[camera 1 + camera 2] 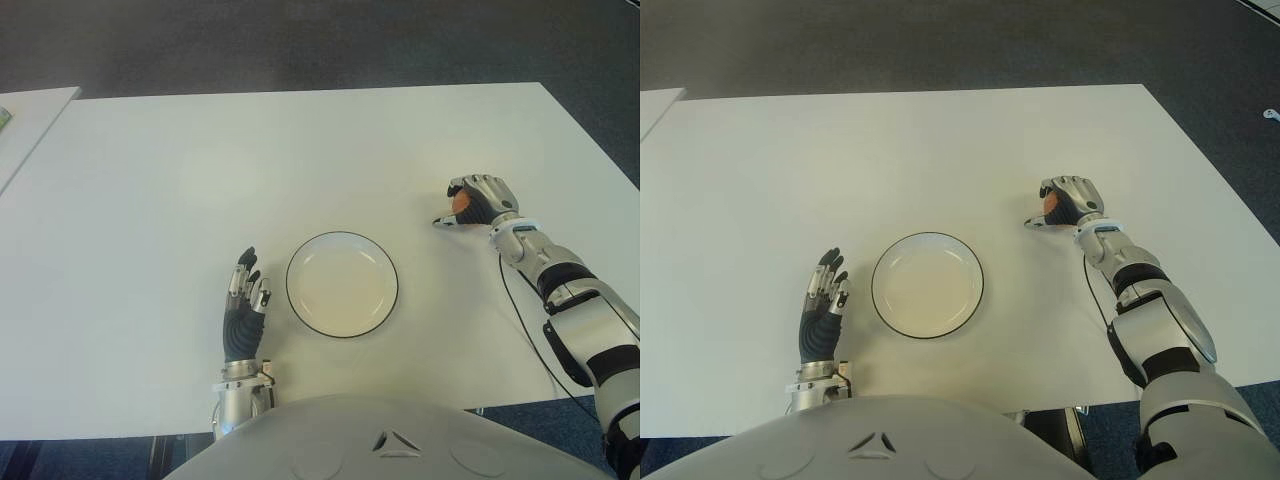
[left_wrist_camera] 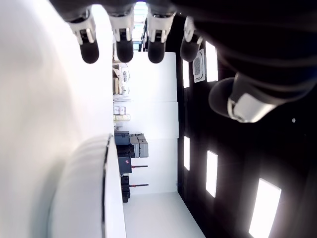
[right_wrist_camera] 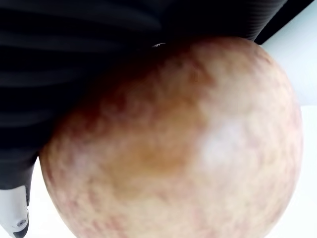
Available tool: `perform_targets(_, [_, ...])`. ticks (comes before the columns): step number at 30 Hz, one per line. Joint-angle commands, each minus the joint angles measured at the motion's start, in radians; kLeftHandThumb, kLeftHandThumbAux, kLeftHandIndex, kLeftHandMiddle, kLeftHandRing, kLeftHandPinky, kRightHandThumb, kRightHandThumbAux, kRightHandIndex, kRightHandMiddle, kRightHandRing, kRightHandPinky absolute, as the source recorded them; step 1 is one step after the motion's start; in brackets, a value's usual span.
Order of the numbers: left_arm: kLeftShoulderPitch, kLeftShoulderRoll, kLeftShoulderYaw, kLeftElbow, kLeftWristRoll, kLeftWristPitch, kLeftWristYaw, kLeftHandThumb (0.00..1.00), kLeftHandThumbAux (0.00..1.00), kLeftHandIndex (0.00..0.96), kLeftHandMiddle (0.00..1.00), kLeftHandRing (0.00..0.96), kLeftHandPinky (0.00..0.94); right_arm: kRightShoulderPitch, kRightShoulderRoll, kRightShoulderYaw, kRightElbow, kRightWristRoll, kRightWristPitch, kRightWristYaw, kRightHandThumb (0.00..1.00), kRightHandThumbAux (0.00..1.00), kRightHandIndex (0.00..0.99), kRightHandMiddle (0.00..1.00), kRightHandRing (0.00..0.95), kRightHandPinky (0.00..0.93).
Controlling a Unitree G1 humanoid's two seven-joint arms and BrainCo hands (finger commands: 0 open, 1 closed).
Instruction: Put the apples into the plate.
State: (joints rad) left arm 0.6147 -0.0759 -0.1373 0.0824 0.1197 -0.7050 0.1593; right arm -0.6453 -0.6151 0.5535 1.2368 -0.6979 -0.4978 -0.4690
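Nearest you, the left hand shows left of the plate, fingers spread, holding nothing. Your right hand is curled around the apple, well right of the plate. Expect it firm, smooth, rollable; keep fingers wrapped round its middle.

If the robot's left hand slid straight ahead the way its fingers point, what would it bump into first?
Probably nothing: the left hand points up the bare white table, passing beside the plate. The right hand grips an apple far off that line.

no readable text, no labels, no numbers anywhere
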Motion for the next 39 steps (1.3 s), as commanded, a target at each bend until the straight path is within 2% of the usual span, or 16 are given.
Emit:
perform_targets(1, [0.011,0.005,-0.002,-0.011,0.001,0.019,-0.014,0.0,0.433,0.0,0.0,0.0,0.0,0.073,0.026,0.005,0.02,0.001,-0.012,0.069,0.728,0.713,0.443,0.765,0.679,0.361])
perform_targets(3, [0.012,0.006,-0.002,-0.013,-0.004,0.023,-0.015,0.0,0.434,0.0,0.0,0.0,0.0,0.076,0.027,-0.004,0.018,0.007,-0.015,0.076,0.729,0.712,0.443,0.776,0.701,0.463])
perform_targets(6, [0.011,0.008,0.0,-0.013,-0.005,0.025,-0.016,0.0,0.435,0.0,0.0,0.0,0.0,0.079,0.028,-0.011,0.015,0.014,-0.017,0.084,0.729,0.712,0.442,0.787,0.722,0.522])
perform_targets(10, [0.01,0.011,0.001,-0.014,-0.007,0.027,-0.018,0.0,0.437,0.0,0.0,0.0,0.0,0.082,0.028,-0.016,0.011,0.016,-0.019,0.088,0.729,0.712,0.442,0.799,0.736,0.514])
perform_targets(13, [0.01,0.014,0.001,-0.016,-0.008,0.028,-0.021,0.0,0.438,0.0,0.0,0.0,0.0,0.084,0.028,-0.018,0.009,0.017,-0.019,0.088,0.728,0.712,0.442,0.806,0.738,0.457])
perform_targets(18, [0.013,0.016,0.005,-0.02,0.001,0.028,-0.019,0.0,0.437,0.0,0.0,0.0,0.0,0.087,0.028,-0.021,0.006,0.019,-0.019,0.088,0.728,0.712,0.442,0.811,0.749,0.526])
perform_targets(22, [0.014,0.017,0.006,-0.022,0.001,0.032,-0.019,0.0,0.437,0.0,0.0,0.0,0.0,0.089,0.027,-0.023,0.005,0.019,-0.021,0.089,0.727,0.712,0.442,0.816,0.753,0.504])
perform_targets(24, [0.014,0.018,0.007,-0.022,0.001,0.032,-0.019,0.0,0.436,0.0,0.0,0.0,0.0,0.089,0.027,-0.025,0.005,0.02,-0.023,0.092,0.727,0.712,0.442,0.821,0.744,0.381])
perform_targets(26, [0.014,0.02,0.008,-0.022,0.002,0.031,-0.019,0.0,0.435,0.0,0.0,0.0,0.0,0.09,0.028,-0.028,0.005,0.024,-0.023,0.098,0.727,0.711,0.442,0.822,0.739,0.341])
perform_targets(28, [0.014,0.021,0.008,-0.022,0.003,0.032,-0.02,0.0,0.434,0.0,0.0,0.0,0.0,0.091,0.028,-0.031,0.005,0.026,-0.023,0.105,0.728,0.711,0.442,0.822,0.74,0.374])
perform_targets(29, [0.014,0.022,0.008,-0.022,0.003,0.033,-0.02,0.0,0.433,0.0,0.0,0.0,0.0,0.091,0.028,-0.032,0.005,0.027,-0.022,0.107,0.728,0.711,0.442,0.823,0.746,0.437])
perform_targets(32, [0.015,0.023,0.009,-0.023,0.001,0.037,-0.02,0.0,0.432,0.0,0.0,0.0,0.0,0.091,0.028,-0.034,0.004,0.025,-0.022,0.107,0.728,0.711,0.442,0.822,0.754,0.526])
perform_targets(36, [0.017,0.024,0.008,-0.025,-0.002,0.039,-0.021,0.0,0.435,0.0,0.0,0.0,0.0,0.093,0.028,-0.034,0.003,0.021,-0.027,0.097,0.728,0.711,0.442,0.833,0.767,0.484])
perform_targets(39, [0.018,0.025,0.007,-0.028,-0.003,0.041,-0.021,0.0,0.438,0.0,0.0,0.0,0.0,0.094,0.029,-0.034,0.003,0.02,-0.028,0.092,0.729,0.711,0.442,0.838,0.763,0.384])
